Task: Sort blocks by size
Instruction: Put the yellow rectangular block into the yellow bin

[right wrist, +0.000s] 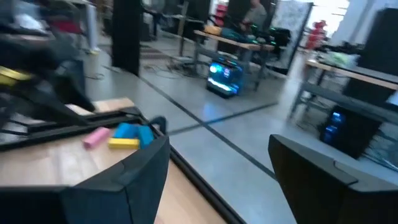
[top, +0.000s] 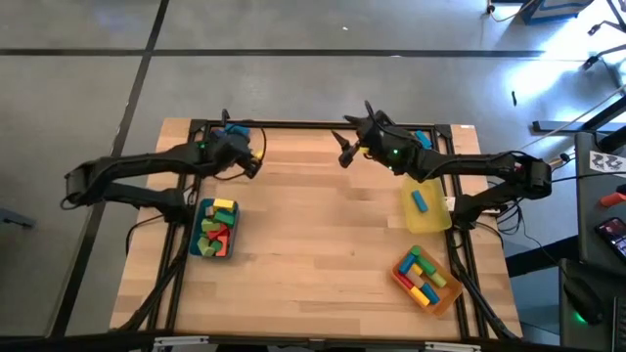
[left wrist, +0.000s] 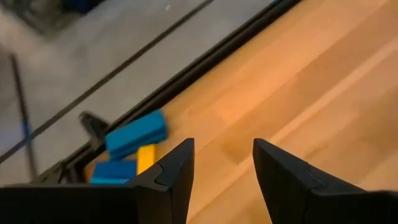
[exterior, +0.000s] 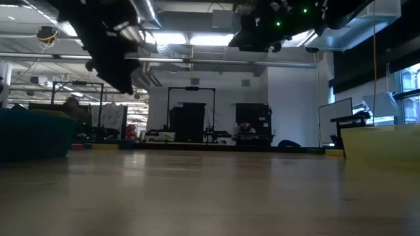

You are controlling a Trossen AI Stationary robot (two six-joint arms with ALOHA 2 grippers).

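Observation:
Both grippers hover open and empty over the table's far part. My left gripper (top: pixel 252 162) (left wrist: pixel 224 149) is near the far left corner. There, two blue blocks (left wrist: pixel 135 133), a yellow bar (left wrist: pixel 146 157) and a pink cylinder (right wrist: pixel 96 137) lie on the wood by the black edge rail. My right gripper (top: pixel 344 153) (right wrist: pixel 217 149) is at the far middle, pointing level toward the table's left. More blue blocks (top: pixel 421 139) lie under the right arm at the far right. The teal tray (top: pixel 199 227) and the orange tray (top: pixel 448 293) each hold several blocks. The yellow tray (top: pixel 435 217) holds one blue block (top: pixel 419 200).
A black rail (left wrist: pixel 205 62) runs along the table's far edge, with grey floor beyond it. Bare wood (top: pixel 313 244) fills the middle and near part of the table between the trays. In the low view both arms hang above the tabletop (exterior: pixel 210 190).

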